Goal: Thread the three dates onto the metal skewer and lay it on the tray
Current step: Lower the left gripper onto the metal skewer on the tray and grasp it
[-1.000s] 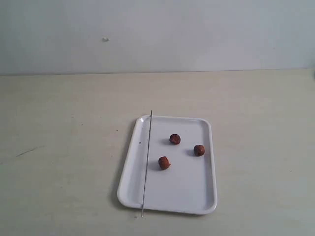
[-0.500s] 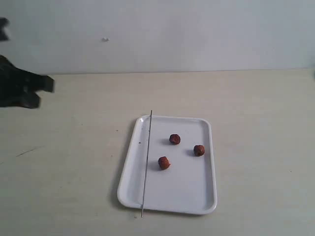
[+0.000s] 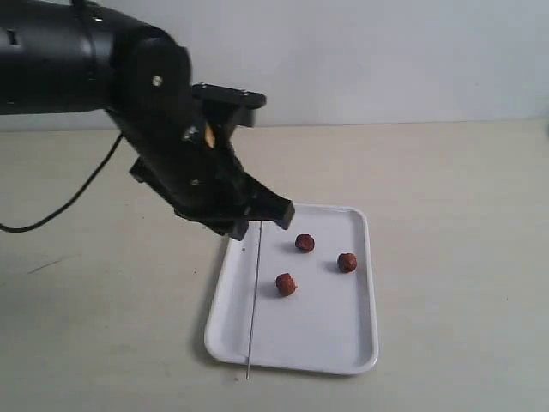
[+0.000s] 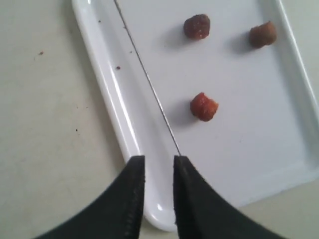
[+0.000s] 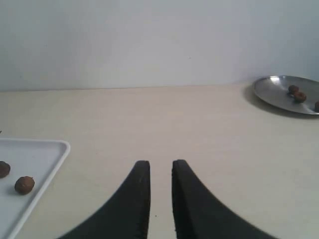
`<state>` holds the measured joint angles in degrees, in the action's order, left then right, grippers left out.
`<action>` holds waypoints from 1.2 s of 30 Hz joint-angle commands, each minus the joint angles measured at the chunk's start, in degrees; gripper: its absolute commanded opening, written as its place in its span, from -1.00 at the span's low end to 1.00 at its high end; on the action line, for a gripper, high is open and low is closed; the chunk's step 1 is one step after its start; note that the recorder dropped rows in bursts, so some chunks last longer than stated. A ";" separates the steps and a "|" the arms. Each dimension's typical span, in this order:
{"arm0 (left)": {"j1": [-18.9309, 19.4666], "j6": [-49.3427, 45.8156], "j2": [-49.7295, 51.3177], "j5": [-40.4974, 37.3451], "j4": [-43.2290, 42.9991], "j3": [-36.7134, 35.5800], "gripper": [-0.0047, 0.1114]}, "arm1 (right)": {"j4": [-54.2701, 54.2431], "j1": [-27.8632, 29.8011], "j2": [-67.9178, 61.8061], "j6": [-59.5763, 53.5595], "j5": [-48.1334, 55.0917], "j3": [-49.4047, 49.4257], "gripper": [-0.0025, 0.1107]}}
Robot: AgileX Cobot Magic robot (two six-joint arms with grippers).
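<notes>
While the left gripper (image 4: 158, 162) and right gripper (image 5: 160, 164) stand slightly parted, the beige table (image 3: 446, 172) meets a white wall (image 3: 386, 51).

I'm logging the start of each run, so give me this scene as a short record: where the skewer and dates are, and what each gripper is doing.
tray: white, flat on the table
skewer: lying along one long side of the tray, near end poking past the rim
dates: three, loose on the tray, apart from each other, none threaded
left gripper: above the skewer's far end, jaws slightly apart, empty
right gripper: over bare table beside the tray, jaws slightly apart, empty
metal plate: off to one side, seen only in the right wrist view
</notes>
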<state>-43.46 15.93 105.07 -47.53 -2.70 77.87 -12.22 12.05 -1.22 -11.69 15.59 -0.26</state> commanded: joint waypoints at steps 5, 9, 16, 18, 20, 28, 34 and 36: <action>-3.29 7.04 10.84 -5.55 -3.42 7.70 -0.31 | 0.21 -0.10 0.33 -0.02 -0.29 0.26 -0.66; -3.29 7.17 14.92 -5.80 -2.96 8.29 -0.31 | 0.21 -0.10 0.33 -0.02 -0.29 0.26 -0.66; -3.29 8.78 17.30 -6.15 -2.63 8.29 -0.31 | 0.21 -0.10 0.33 -0.02 -0.29 0.26 -0.66; -3.29 9.00 17.44 -5.75 -2.57 8.29 -0.31 | 0.21 -0.10 0.33 -0.02 -0.29 0.26 -0.66; -3.29 10.17 17.44 -5.58 -2.52 8.29 -0.31 | 0.21 -0.10 0.33 -0.02 -0.29 0.26 -0.66; -3.66 11.46 17.58 -4.62 -0.98 8.08 -0.31 | 0.21 -0.10 0.33 -0.02 -0.29 0.26 -0.66; -4.54 11.60 19.37 -3.32 -0.98 8.08 -0.31 | 0.21 -0.10 0.33 -0.02 -0.29 0.26 -0.66; -4.56 11.60 20.07 -3.32 -1.08 8.08 -0.31 | 0.21 -0.10 0.33 -0.02 -0.29 0.26 -0.66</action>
<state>-47.55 26.94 124.43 -51.42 -3.95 85.79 -12.22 12.05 -1.22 -11.69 15.59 -0.26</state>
